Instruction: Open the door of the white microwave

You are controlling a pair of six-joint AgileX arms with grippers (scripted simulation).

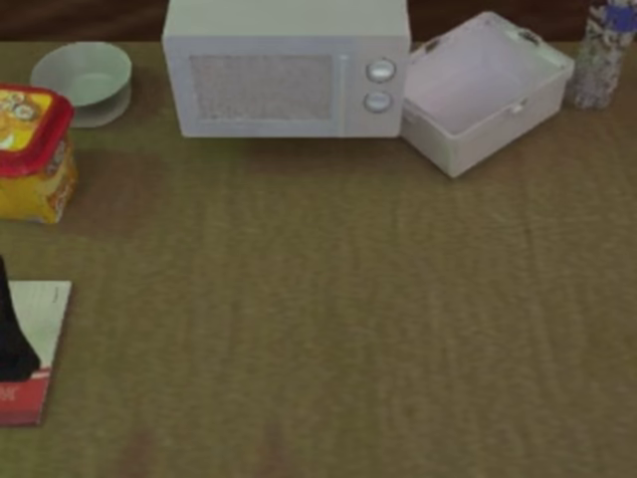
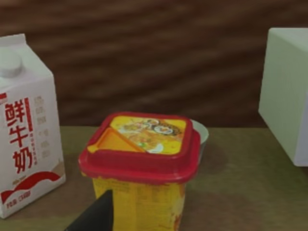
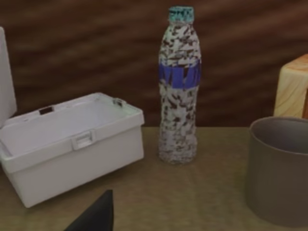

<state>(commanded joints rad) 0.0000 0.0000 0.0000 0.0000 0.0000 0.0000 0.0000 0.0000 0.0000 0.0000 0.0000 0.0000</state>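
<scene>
The white microwave [image 1: 287, 65] stands at the back middle of the table, facing the front. Its door [image 1: 261, 88], with the grey speckled window, lies flat against the front and is closed. Two silver knobs [image 1: 380, 71] sit on the panel to the door's right. My left gripper [image 1: 12, 344] is parked at the table's left edge, far from the microwave; in the left wrist view one corner of the microwave [image 2: 286, 91] shows beyond it. My right gripper [image 3: 98, 214] is outside the top view, with only a dark tip showing in the right wrist view.
A white lidless bin [image 1: 485, 90] touches the microwave's right side, with a speckled bottle [image 1: 600, 55] beyond it. A pale bowl [image 1: 82, 78] and a yellow tub with a red lid [image 1: 35, 149] stand at the left, by a milk carton [image 2: 26, 125]. A grey cup [image 3: 279, 168] stands near the right gripper.
</scene>
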